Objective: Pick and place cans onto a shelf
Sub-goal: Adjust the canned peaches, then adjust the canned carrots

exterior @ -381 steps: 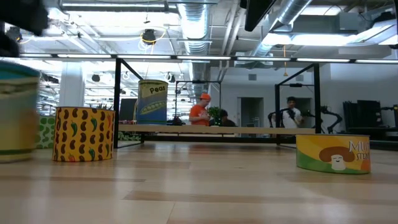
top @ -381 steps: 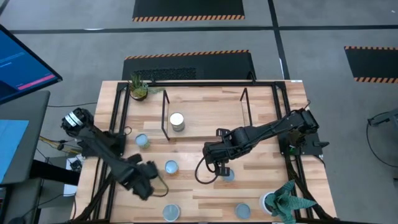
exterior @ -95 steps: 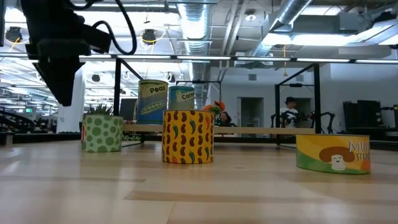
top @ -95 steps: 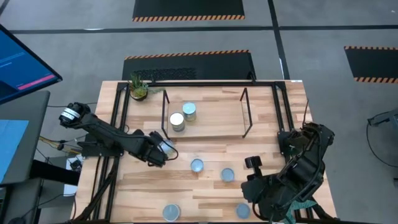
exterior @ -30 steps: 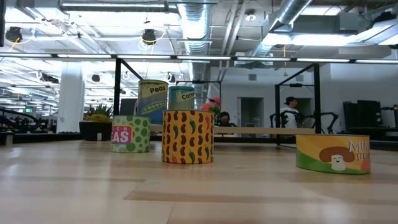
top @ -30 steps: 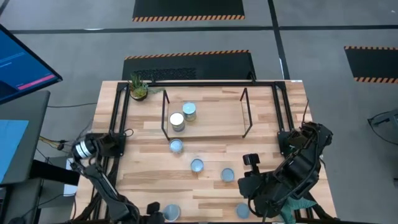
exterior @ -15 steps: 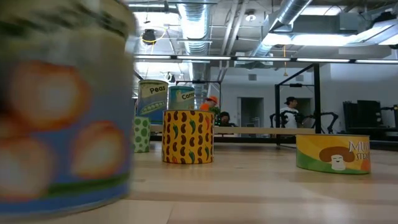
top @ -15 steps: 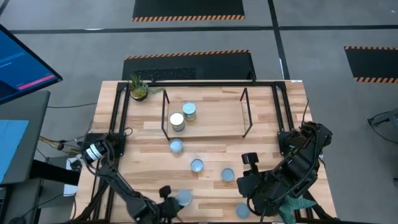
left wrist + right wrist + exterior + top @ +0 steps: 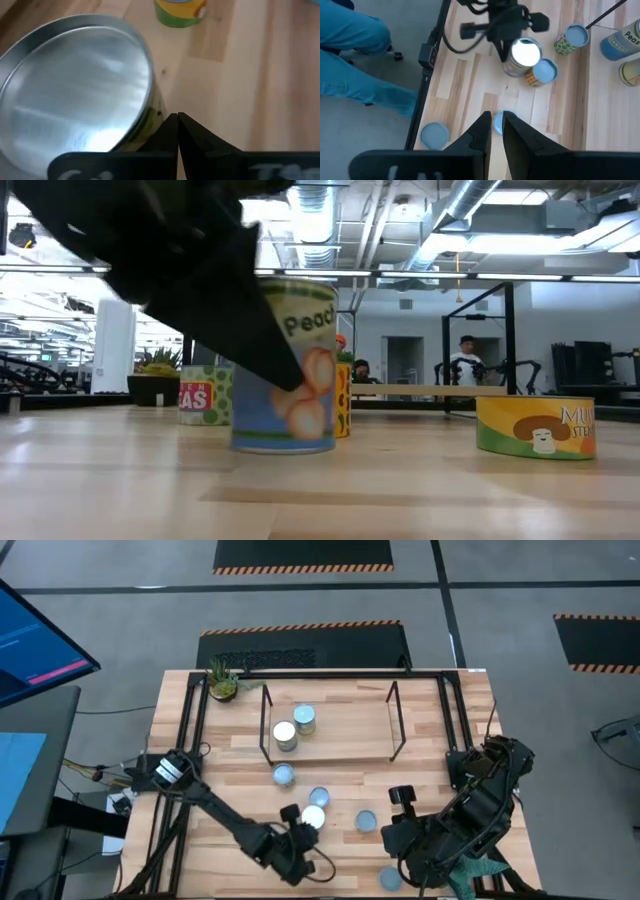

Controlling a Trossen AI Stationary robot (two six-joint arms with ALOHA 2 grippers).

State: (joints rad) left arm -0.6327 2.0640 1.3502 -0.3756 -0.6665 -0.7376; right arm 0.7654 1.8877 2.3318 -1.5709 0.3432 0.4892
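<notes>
Near the tabletop's front edge, the left pincer (image 9: 300, 836) pushes the peach can (image 9: 313, 817), just beside another can (image 9: 319, 798). Lift clear before swinging toward the shelf (image 9: 350, 752); the right pincer (image 9: 493, 131), nearly closed and empty, waits front right.

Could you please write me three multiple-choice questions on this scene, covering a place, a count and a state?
1. Where is the left gripper?
A at a can on the open table
B above a potted plant
C over the floor

2. How many cans are on the shelf?
A none
B two
C five

3. How do those cans stand?
A on their sides
B stacked
C upright

Answers:
1. A: the high view shows it beside a can in front of the shelf.
2. B: two round tops lie on its board.
3. C: both show full round tops from above, side by side.
</notes>
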